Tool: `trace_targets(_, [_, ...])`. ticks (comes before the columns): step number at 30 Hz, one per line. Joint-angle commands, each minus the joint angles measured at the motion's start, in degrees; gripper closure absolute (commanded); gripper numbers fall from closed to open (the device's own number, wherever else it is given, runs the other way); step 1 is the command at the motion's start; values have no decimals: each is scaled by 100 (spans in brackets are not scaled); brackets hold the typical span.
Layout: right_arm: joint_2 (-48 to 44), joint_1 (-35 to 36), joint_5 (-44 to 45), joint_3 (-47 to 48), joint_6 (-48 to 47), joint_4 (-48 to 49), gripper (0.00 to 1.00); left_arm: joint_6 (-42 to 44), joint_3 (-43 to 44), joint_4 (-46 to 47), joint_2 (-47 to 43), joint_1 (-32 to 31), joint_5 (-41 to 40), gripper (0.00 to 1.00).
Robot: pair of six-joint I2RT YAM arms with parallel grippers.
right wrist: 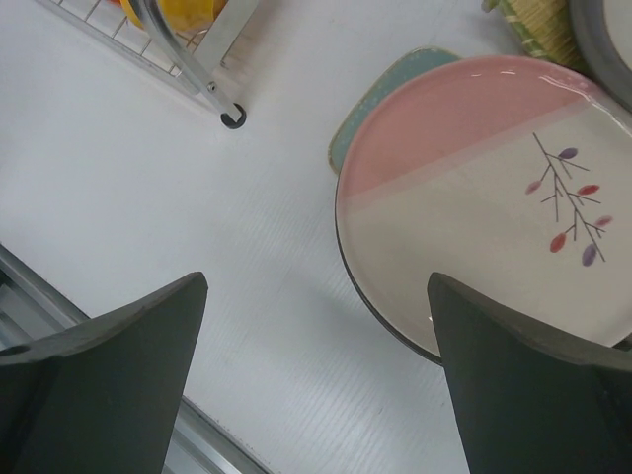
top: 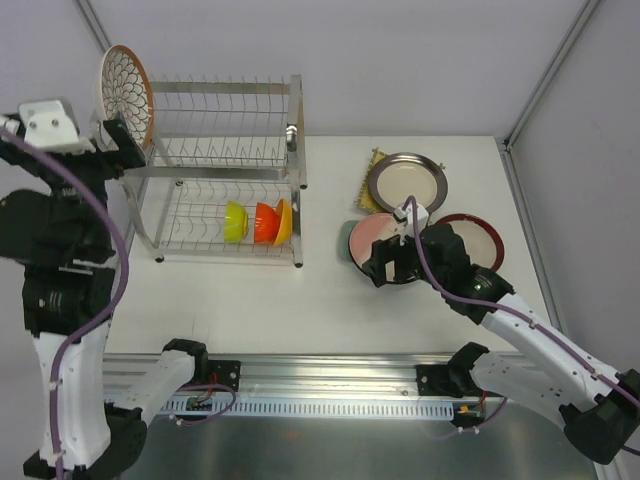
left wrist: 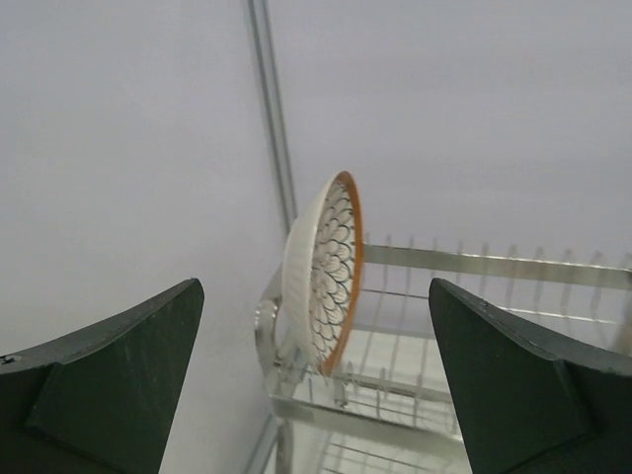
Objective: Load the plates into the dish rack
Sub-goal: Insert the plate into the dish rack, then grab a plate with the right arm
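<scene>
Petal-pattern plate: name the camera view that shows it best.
Left wrist view. The petal-pattern plate stands on edge at the end of the dish rack, pattern and brown rim clear. The top external view shows it smaller, at the rack's upper left. The right wrist view misses it.

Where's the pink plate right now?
In the top view, the pink-and-white plate lies right of the dish rack, overlapping the teal dish, with the open right gripper hovering over it.

The dish rack (top: 228,170) is shiny metal wire. Ahead of the right tool (right wrist: 316,286), the pink-and-white plate (right wrist: 494,197) looks smooth and glossy; the surface (right wrist: 148,178) is matt white.
</scene>
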Motion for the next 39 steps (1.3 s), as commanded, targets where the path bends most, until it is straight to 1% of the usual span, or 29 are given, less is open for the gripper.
trace_targets(1, [-192, 31, 474, 411, -75, -283, 1, -1085, -582, -430, -678, -30, 1039, 1])
trace_targets(3, [-262, 23, 624, 465, -75, -476, 1, -1366, -1020, -571, -1205, -30, 1399, 1])
trace_targets(6, [-393, 5, 992, 570, -49, -731, 1, -1612, -1539, -781, -1838, -30, 1655, 1])
trace_targets(8, [-455, -21, 1309, 623, 21, -915, 0, -1709, -1795, -905, -2242, -30, 1892, 1])
trace_targets(9, [-517, -30, 1414, 632, 65, -977, 0, -1753, -2101, -984, -2383, -30, 1998, 1])
trace_targets(11, [-570, -82, 1766, 676, 223, -1179, 1, -1780, -2445, -1046, -2769, -30, 2121, 1])
trace_targets(12, [-596, -92, 1898, 685, 284, -1259, 0, -1789, -2821, -1046, -2902, -30, 2157, 1])
trace_targets(13, [-648, -118, 2169, 702, 302, -1329, 0, -1902, -3007, -1072, -3025, -30, 2192, 1])
trace_targets(16, [-806, -249, 2626, 711, 645, -1619, 1, -2183, -3693, -1081, -3508, -30, 2341, 1])
trace_targets(19, [-930, -600, 2821, 685, 1057, -1927, 1, -2385, -4256, -1081, -3755, -30, 2552, 1])
trace_targets(20, [-991, -871, 2787, 667, 1145, -2040, 0, -2430, -4370, -1081, -3808, -30, 2614, 1])
trace_targets(22, [-1053, -1180, 2647, 606, 1357, -2129, 0, -2492, -4661, -1081, -3922, -30, 2684, 1])
trace_targets(23, [-1071, -1530, 2559, 571, 1427, -2190, 0, -2605, -4748, -1073, -4045, -30, 2684, 1])
trace_targets(24, [-1123, -1724, 2419, 527, 1584, -2191, 0, -2632, -4941, -1072, -4107, -30, 2702, 1])
trace_targets(25, [-1132, -1918, 2026, 457, 1647, -2174, 0, -2685, -5030, -1064, -4220, -30, 2667, 1])
trace_targets(26, [-1141, -2329, 1761, 395, 1717, -2078, 0, -2738, -5126, -1072, -4291, -30, 2649, 1])
trace_targets(27, [-1132, -2516, 1480, 325, 1874, -1990, 0, -2782, -5310, -1064, -4335, -30, 2623, 1])
trace_targets(29, [-1028, -3095, 611, 27, 2217, -1727, 2, -3141, -5609, -1020, -4537, -30, 2632, 1])
trace_targets(31, [-922, -3351, 310, -167, 2446, -1612, 3, -3309, -5891, -985, -4626, -30, 2632, 1])
trace_targets(33, [-886, -3808, 194, -466, 2771, -1488, 3, -3485, -6145, -950, -4740, -30, 2579, 1])
trace_targets(34, [-851, -4175, -50, -562, 2964, -1436, 4, -3590, -6225, -915, -4801, -30, 2527, 1])
trace_targets(39, [-632, -5214, -500, -1089, 3422, -1172, 6, -3793, -6621, -844, -4960, -30, 2438, 1])
